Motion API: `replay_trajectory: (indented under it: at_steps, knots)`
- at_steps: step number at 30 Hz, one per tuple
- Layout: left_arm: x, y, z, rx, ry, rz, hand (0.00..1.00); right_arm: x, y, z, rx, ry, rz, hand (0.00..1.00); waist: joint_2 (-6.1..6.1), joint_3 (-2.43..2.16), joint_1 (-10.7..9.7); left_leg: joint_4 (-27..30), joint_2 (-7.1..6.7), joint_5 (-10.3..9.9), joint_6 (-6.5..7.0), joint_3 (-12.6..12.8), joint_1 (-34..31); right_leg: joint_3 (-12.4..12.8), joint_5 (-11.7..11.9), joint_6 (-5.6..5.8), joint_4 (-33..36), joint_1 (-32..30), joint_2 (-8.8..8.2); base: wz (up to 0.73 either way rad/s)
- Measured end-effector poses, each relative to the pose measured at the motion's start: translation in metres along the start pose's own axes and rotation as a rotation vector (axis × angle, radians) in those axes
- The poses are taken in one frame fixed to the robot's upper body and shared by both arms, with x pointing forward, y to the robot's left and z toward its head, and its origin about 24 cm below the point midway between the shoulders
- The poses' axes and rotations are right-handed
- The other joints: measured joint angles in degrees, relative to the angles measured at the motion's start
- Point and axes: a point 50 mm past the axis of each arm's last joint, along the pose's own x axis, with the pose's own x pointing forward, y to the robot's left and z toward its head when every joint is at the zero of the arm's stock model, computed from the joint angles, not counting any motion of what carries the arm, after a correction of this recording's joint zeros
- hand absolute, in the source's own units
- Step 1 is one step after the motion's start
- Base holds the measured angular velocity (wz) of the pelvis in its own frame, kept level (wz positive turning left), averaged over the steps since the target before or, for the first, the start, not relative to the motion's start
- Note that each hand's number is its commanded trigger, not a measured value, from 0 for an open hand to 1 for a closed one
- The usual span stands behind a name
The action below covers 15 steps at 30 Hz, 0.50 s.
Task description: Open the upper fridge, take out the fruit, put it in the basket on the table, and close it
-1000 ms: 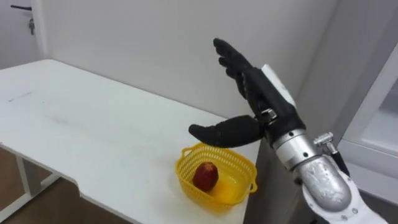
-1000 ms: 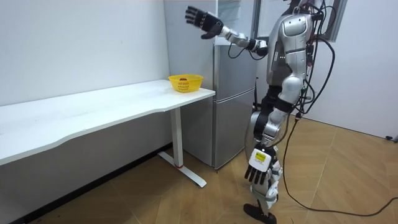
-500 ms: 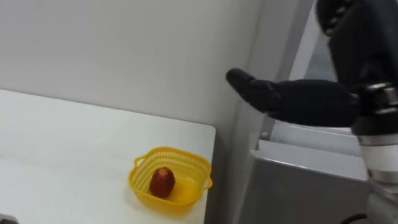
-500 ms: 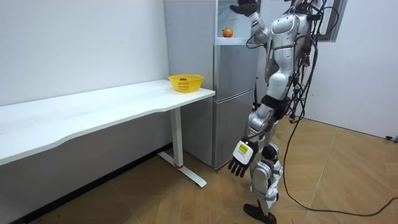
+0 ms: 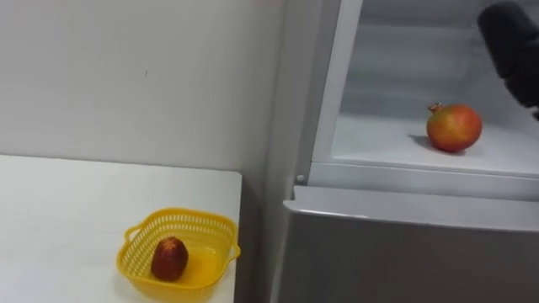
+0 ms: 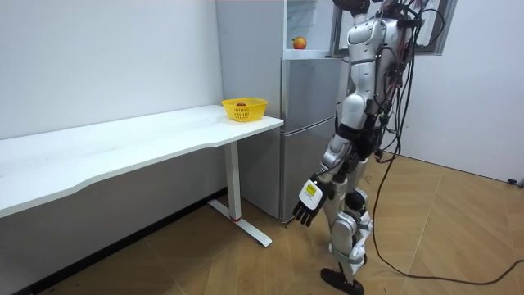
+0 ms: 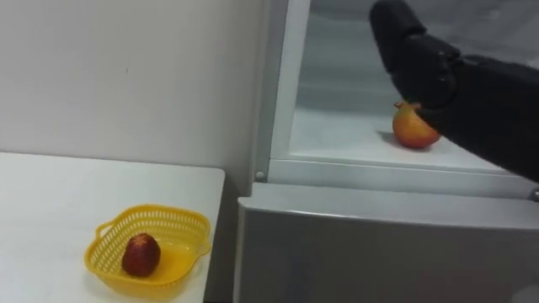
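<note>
Fruit, round and red-yellow, lies on the white shelf of the fridge's open upper compartment, toward the left side and close to the front lip. The right hand is raised in front of that compartment. In the right eye view it overlaps the fruit's right edge, while in the left eye view it sits apart from the fruit at the upper right. Whether it is spread or closed cannot be told. To the left of the fridge, a yellow basket stands near the end of the white table, with a dark red fruit inside it. In the room view the robot stands upright before the fridge, beside the table's end. The left hand hangs low at its side, fingers loose and spread, holding nothing.
</note>
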Motion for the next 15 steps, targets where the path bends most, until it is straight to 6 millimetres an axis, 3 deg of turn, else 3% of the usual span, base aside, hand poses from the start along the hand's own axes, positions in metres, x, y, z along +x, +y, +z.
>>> replay_trajectory:
  at_steps: [7,15]
  knots:
    - [0.000,0.000,-0.002,-0.006,0.011,0.001,0.00,-0.010,-0.007,-0.016,-0.080,0.072,-0.001,0.00,0.05,0.10,0.0,-0.1,0.05,0.0,0.00,0.4,0.6,-0.1,0.0,-0.08,0.2,0.2,0.01,-0.06]
    - [0.001,0.002,0.000,-0.014,0.014,-0.009,0.00,-0.031,-0.011,-0.066,-0.159,0.343,0.065,0.00,-0.39,0.70,0.4,0.0,-0.02,-0.1,0.05,0.5,0.4,-0.1,0.1,-0.10,0.0,0.1,-0.11,0.00]
